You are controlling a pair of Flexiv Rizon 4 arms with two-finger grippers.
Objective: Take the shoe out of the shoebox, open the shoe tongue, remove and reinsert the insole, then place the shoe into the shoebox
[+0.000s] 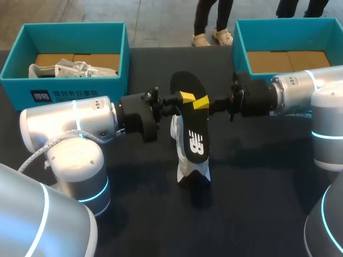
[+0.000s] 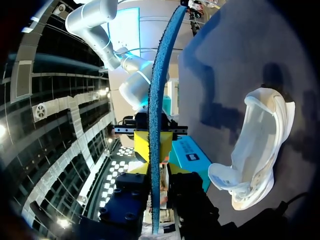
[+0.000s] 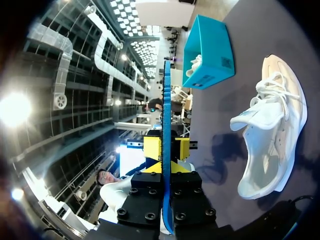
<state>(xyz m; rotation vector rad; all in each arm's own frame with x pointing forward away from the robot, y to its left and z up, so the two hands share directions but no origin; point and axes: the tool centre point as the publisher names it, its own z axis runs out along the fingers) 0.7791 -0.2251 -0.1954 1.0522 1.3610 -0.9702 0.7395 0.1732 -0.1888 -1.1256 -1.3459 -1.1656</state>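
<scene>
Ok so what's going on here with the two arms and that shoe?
The right arm holds the black insole up over the table, with the left arm at its other side. The left pincer is still closing around it and the right pincer is shut on it. The white shoe lies on the table below, out of its box. A second shoe sits in the left box.

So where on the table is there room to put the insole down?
Bare table lies on the robot's side of the shoe, and in the strip between the left box and the right box. The middle is crowded: the right gripper holds the insole above the shoe, with the left gripper around it.
</scene>
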